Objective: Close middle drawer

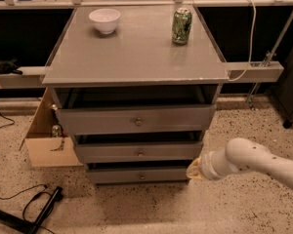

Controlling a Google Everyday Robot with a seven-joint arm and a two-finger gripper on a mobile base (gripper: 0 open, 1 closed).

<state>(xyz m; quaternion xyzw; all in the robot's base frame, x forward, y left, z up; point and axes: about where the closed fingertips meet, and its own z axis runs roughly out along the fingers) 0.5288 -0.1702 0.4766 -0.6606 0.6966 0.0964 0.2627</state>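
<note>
The middle drawer [112,152] is the low grey front with a small round knob [140,153], under the taller top drawer [107,121]. It juts slightly past the bottom drawer [117,175], with a dark gap above its front panel. My gripper [194,168] is at the end of the white arm [244,162], which comes in from the right. It sits just off the cabinet's lower right corner, beside the right ends of the middle and bottom drawer fronts. I cannot tell whether it touches either front.
A white bowl [105,20] and a green can [181,26] stand on the grey cabinet top [136,57]. An open cardboard box [46,140] sits on the floor at the left. Black cables [39,211] lie at the lower left. A white rail [256,72] runs behind on the right.
</note>
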